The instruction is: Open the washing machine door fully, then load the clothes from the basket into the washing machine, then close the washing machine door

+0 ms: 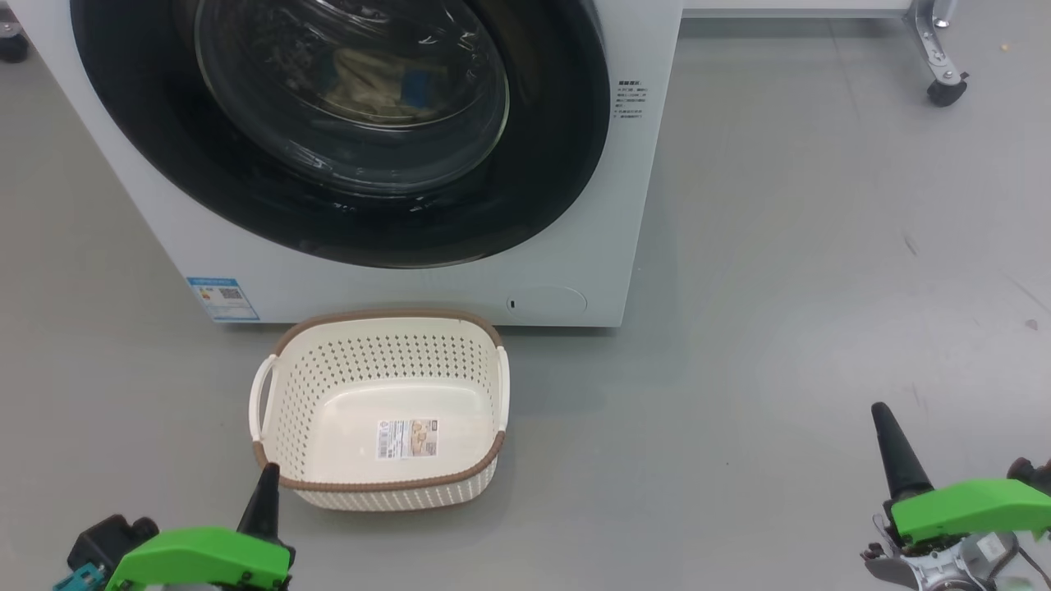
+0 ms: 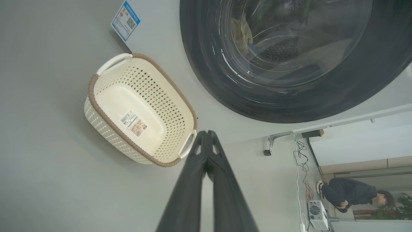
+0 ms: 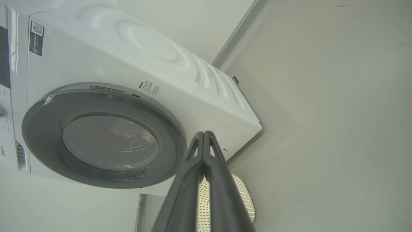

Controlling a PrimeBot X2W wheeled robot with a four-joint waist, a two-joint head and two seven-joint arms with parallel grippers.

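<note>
While both arms are held low with their long fingers pointing forward at the machine, the left end effector is pinched closed on nothing, its tip just beside the near left corner of the basket. The right end effector, also pinched closed and empty, sits well apart over bare floor.

The basket lies straight ahead of the left one, its long side running across, parallel to the machine's front. It holds only a sticker.

Just behind it stands the washing machine, with the washing machine door flush against the front. The clothes show through the glass.

I judge the job done.
</note>
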